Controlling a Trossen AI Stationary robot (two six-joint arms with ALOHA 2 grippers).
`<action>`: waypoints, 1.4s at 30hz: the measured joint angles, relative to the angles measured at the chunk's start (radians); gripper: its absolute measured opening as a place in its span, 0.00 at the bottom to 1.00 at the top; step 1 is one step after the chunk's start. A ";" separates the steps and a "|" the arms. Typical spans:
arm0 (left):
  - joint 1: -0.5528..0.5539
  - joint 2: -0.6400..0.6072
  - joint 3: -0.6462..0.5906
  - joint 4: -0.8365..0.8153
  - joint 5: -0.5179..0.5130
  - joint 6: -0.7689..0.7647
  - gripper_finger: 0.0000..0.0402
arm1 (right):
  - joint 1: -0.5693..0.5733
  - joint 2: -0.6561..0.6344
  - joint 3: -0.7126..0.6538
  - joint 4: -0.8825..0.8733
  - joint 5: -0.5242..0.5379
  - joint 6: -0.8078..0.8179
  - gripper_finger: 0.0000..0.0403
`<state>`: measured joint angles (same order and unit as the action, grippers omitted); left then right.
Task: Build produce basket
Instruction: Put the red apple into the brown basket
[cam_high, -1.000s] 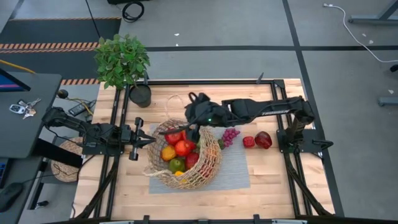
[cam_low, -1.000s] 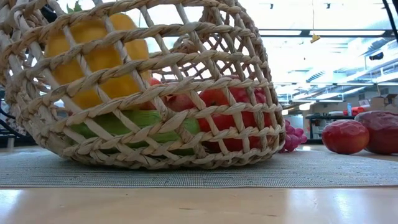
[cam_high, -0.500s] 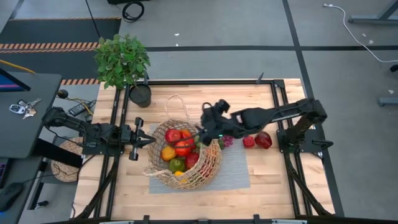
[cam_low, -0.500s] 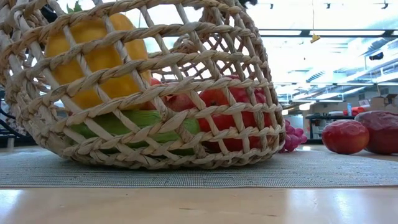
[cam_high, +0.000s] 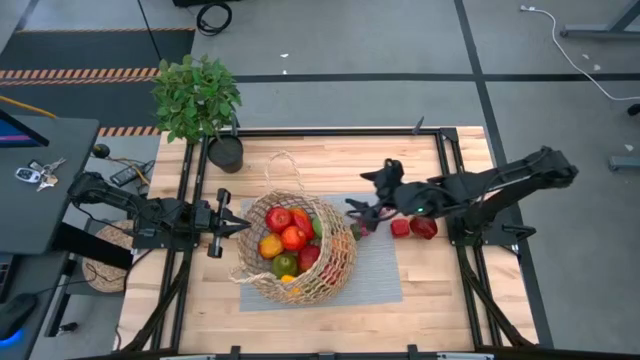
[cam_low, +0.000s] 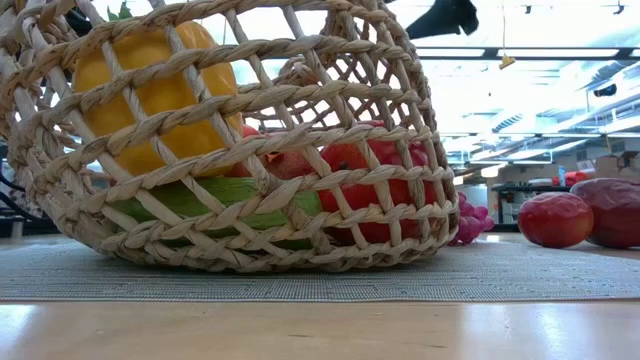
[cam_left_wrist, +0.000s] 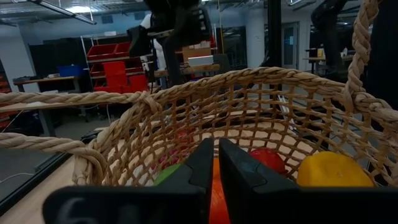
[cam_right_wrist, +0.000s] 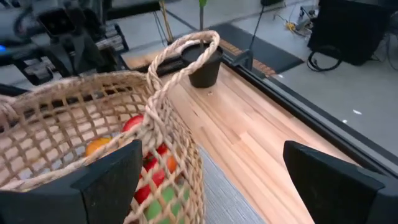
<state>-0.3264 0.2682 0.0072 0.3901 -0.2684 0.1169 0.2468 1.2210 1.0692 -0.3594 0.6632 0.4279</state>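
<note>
Nearby, potted plant (cam_high: 197, 100) behind basket (cam_high: 296, 250), right hand (cam_high: 360, 212) wide above grapes (cam_high: 370, 219).

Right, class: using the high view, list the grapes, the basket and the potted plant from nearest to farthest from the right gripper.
1. Grapes: just beside the right gripper, on the mat right of the basket.
2. Basket: left of the gripper, mid-table, holding produce.
3. Potted plant: far-left corner of the table, well beyond the basket.
</note>
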 joint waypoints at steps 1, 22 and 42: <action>0.000 0.000 0.000 0.000 0.000 0.000 0.09 | 0.000 -0.027 -0.033 0.028 -0.001 -0.008 0.97; 0.000 0.000 0.000 0.000 0.000 0.000 0.08 | -0.011 -0.298 -0.383 0.343 -0.239 -0.395 0.94; 0.000 0.000 0.000 0.000 0.000 0.000 0.07 | -0.191 -0.427 -0.515 0.490 -0.330 -0.530 0.94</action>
<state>-0.3265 0.2680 0.0071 0.3901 -0.2686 0.1169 0.0558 0.7940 0.5545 0.1305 0.3331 -0.1019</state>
